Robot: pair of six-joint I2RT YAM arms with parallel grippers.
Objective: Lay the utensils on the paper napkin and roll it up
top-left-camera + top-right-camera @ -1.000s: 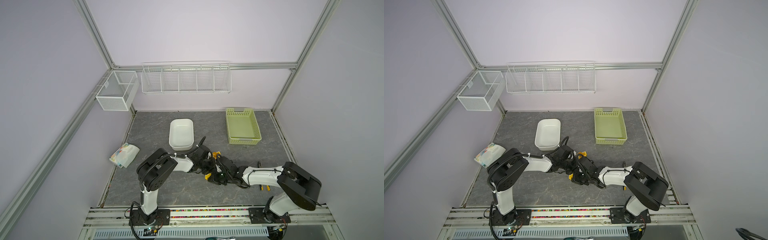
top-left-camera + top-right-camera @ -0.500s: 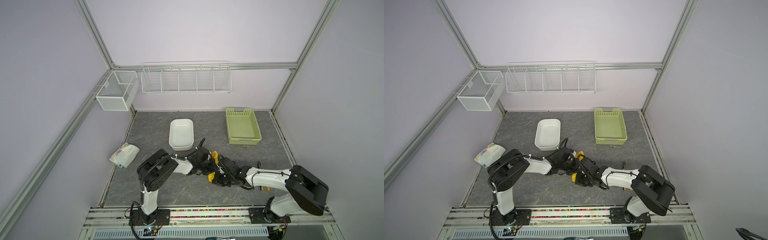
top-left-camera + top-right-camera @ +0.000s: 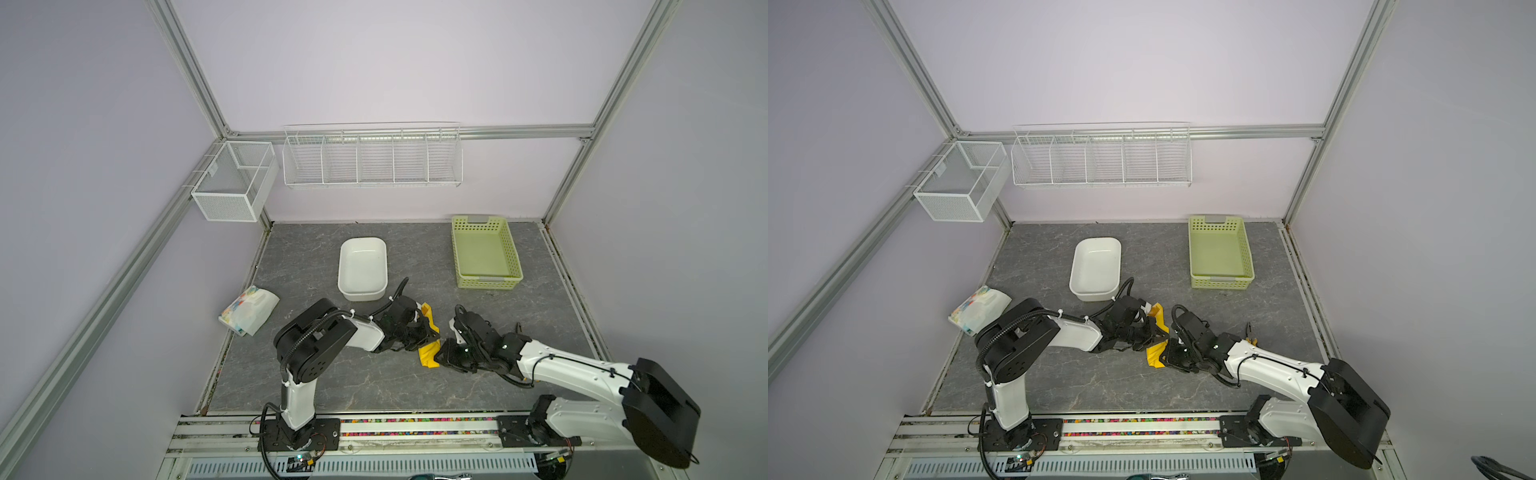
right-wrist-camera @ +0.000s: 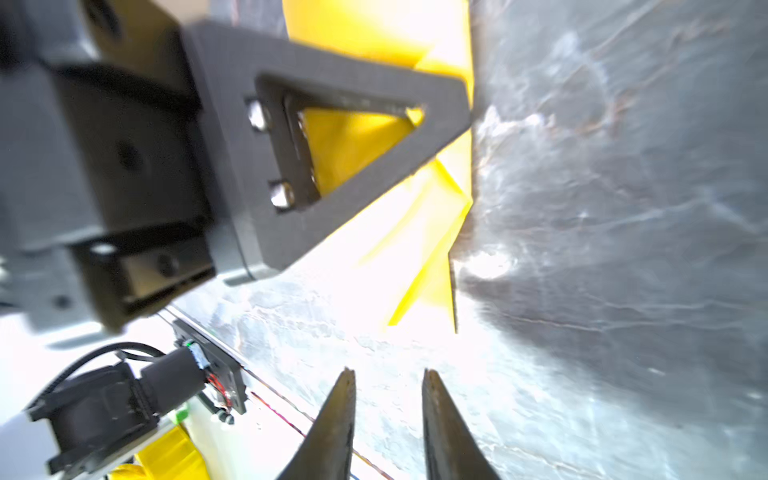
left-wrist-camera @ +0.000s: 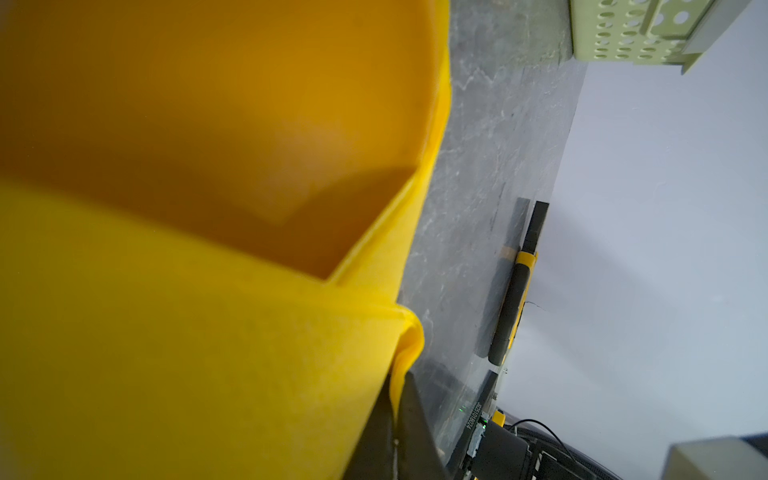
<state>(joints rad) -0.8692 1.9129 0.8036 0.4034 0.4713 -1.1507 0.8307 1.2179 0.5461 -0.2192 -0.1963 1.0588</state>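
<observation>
The yellow paper napkin (image 3: 428, 357) (image 3: 1156, 355) lies folded into a narrow crumpled bundle on the grey floor between my two grippers. It fills most of the left wrist view (image 5: 187, 332). My left gripper (image 3: 422, 334) (image 3: 1148, 332) (image 5: 397, 386) is shut on an edge of the napkin. My right gripper (image 3: 444, 353) (image 3: 1169, 353) (image 4: 388, 372) sits just to the right of the bundle's near end, open, with only bare floor between its fingers. In the right wrist view the napkin (image 4: 436, 249) shows behind the left gripper's fingers (image 4: 249, 166). The utensils are hidden.
Yellow-and-black pliers (image 5: 511, 307) (image 3: 1250, 334) lie on the floor behind the right arm. A white tub (image 3: 362, 270) stands just beyond the left gripper. A green basket (image 3: 486, 253) is at the back right, a printed white packet (image 3: 249, 309) at the left edge.
My right gripper has opened and let go of the napkin, drawing back a little to the right. The left gripper has kept its hold on the napkin.
</observation>
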